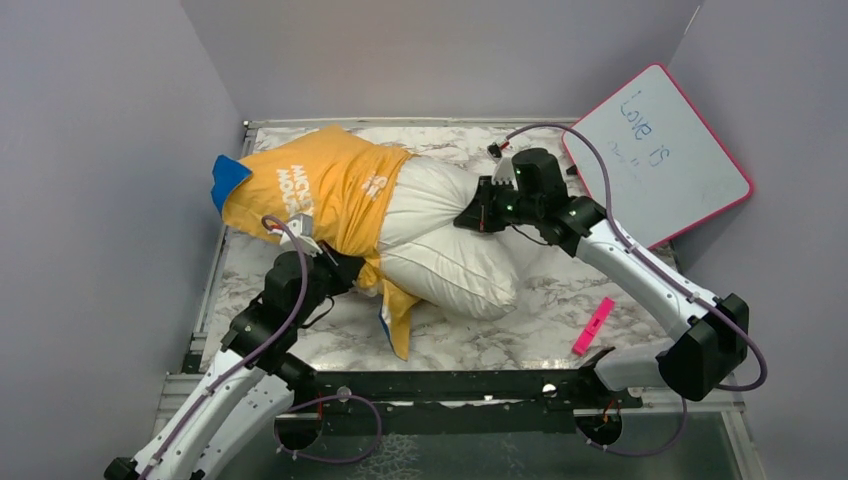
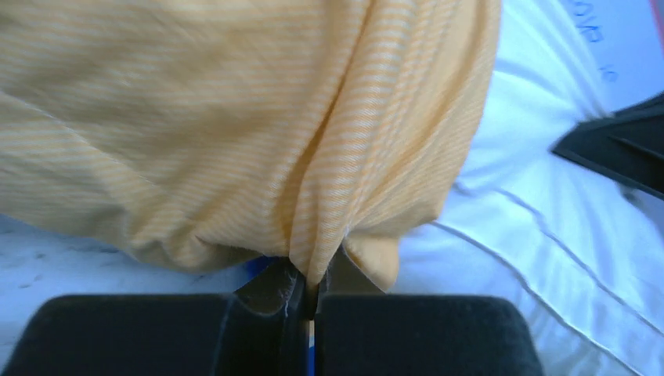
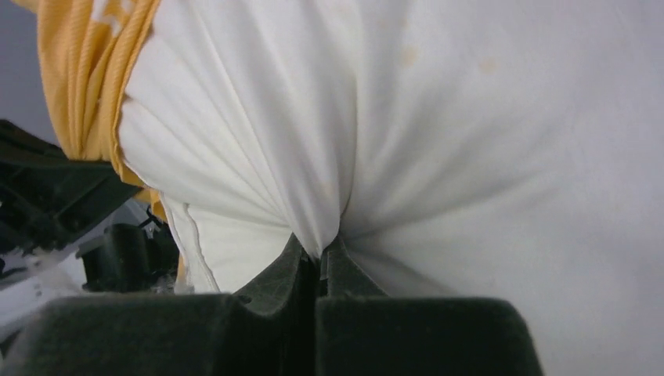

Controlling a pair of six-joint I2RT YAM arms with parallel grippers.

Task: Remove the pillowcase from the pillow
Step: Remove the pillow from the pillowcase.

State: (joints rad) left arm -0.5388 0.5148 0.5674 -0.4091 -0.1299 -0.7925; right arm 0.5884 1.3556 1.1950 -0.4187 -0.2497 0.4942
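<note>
A fold at the near edge of the orange-yellow pillowcase (image 1: 320, 185) is pinched in the closed left gripper (image 2: 309, 274). The left half of the white pillow (image 1: 450, 265) is covered by the pillowcase, across the marble table (image 1: 560, 300). Farther right, bunched pillow fabric is clamped by the closed right gripper (image 3: 319, 254).

1. The top view looks down from above and behind, far enough back to take in the whole worktop (image 1: 560, 300), the left arm (image 1: 250, 340) and the right arm (image 1: 640, 270).
2. The left wrist view faces forward over the left tool (image 2: 311, 288), pressed close to the pillowcase (image 2: 235, 117).
3. The right wrist view faces over the right tool (image 3: 319, 257), very near the pillow (image 3: 470, 157).
4. Both wrist views share the edge where pillowcase meets pillow; the top view shows it too.
</note>
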